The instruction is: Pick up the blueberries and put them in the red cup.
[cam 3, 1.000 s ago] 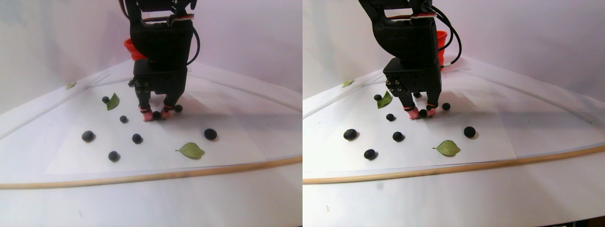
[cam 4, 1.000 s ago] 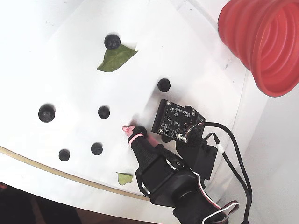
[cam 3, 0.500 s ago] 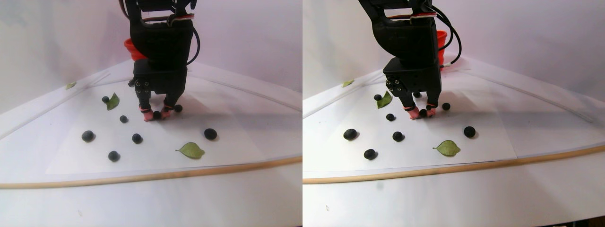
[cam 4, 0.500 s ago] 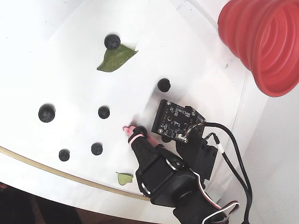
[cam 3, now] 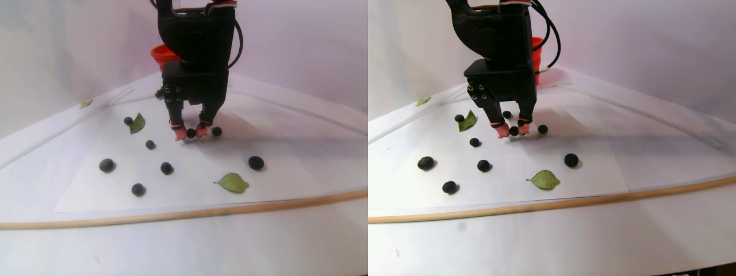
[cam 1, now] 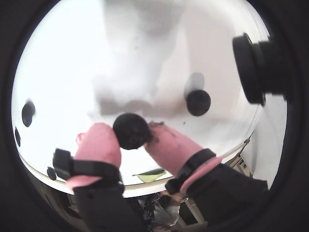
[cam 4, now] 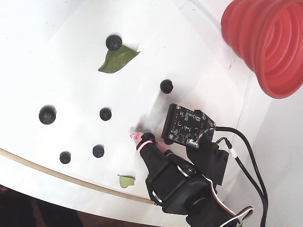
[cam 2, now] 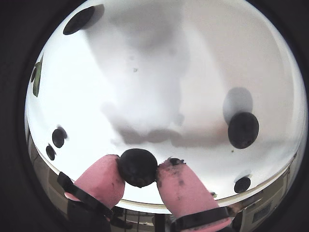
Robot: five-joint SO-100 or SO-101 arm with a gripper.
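My gripper is shut on one blueberry, a dark ball pinched between the two pink fingertips, just above the white sheet. Both wrist views show the pinch, and the stereo pair view shows the gripper low over the sheet's middle. In the fixed view only one pink fingertip shows beside the wrist camera board. Several other blueberries lie loose on the sheet, among them one near the gripper and one far left. The red cup stands at the top right, and behind the arm in the stereo pair view.
Two green leaves lie on the sheet, one beside a blueberry and one near the wooden strip along the table's front edge. The arm's black cable loops to the right of the wrist.
The gripper has risen a little off the sheet with the blueberry between its fingertips and shifted slightly right in the fixed view. The loose blueberries, leaves and cup have not moved.
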